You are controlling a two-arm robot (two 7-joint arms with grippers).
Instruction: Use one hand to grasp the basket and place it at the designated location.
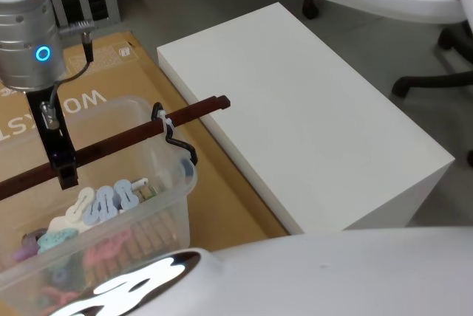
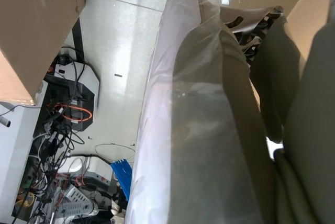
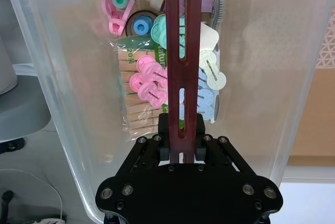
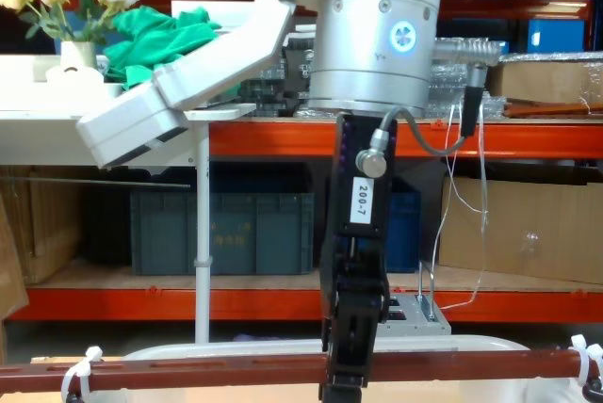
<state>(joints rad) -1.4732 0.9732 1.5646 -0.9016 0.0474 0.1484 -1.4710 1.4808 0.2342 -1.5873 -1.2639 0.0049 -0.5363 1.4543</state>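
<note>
The basket (image 1: 179,183) is a translucent whitish bin holding pastel clips and wooden pegs, at the lower left of the head view over brown cardboard. Its dark red-brown handle bar (image 1: 126,139) runs across the top, fixed at the right end by a black clip and a white zip tie (image 1: 167,125). My right gripper (image 1: 65,172), slim and black below a silver arm with a blue ring light, is shut on the bar near its middle. The right wrist view shows the right gripper (image 3: 181,130) clamping the slotted bar (image 3: 183,51) above the basket (image 3: 68,130). In the chest view the right gripper (image 4: 344,379) holds the bar (image 4: 188,368).
A large white box (image 1: 310,117) stands right of the basket, its top bare. Flat cardboard (image 1: 96,80) lies under and behind the basket. Office chair legs (image 1: 436,80) are at the far right. Orange shelving with grey-blue crates (image 4: 221,229) fills the background.
</note>
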